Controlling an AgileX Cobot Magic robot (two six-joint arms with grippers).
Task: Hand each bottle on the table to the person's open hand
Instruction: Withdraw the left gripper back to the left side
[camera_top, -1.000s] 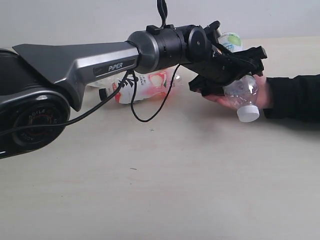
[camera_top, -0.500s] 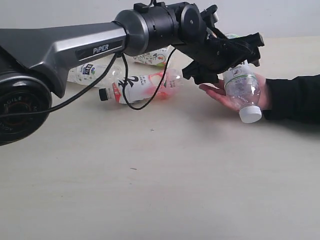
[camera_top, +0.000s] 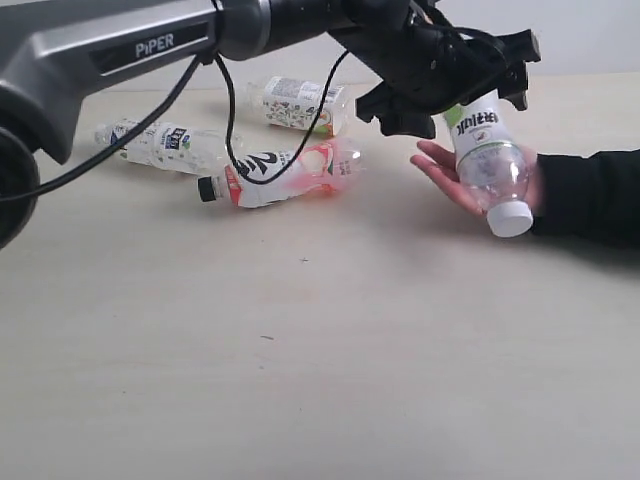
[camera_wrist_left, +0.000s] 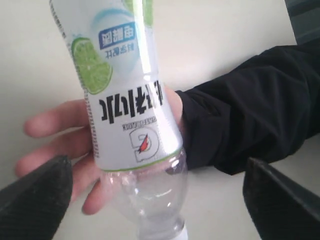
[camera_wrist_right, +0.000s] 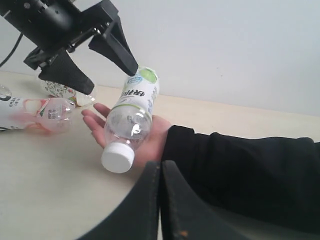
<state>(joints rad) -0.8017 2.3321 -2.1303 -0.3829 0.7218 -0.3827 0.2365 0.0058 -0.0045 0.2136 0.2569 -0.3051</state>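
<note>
A green-and-white bottle (camera_top: 487, 165) rests in the person's open hand (camera_top: 437, 165), white cap pointing down toward the table. My left gripper (camera_top: 455, 85) hovers just above it, open, its fingers (camera_wrist_left: 35, 195) wide on either side of the bottle (camera_wrist_left: 130, 110) and not touching it. Three bottles lie on the table (camera_top: 320, 360): a red-and-white one with a black cap (camera_top: 285, 175), a blue-and-white one (camera_top: 160, 145) and a floral one (camera_top: 298, 103). My right gripper (camera_wrist_right: 161, 167) is shut and empty, well above the table in front of the hand (camera_wrist_right: 155, 132).
The person's black sleeve (camera_top: 590, 195) lies along the table's right side. My left arm (camera_top: 110, 50) spans the upper left above the lying bottles, with a loose black cable (camera_top: 235, 150) hanging down beside the red-and-white bottle.
My left gripper has risen but is still at the green-and-white bottle, which stays in the hand. The arm has lifted, uncovering the bottles behind it.
</note>
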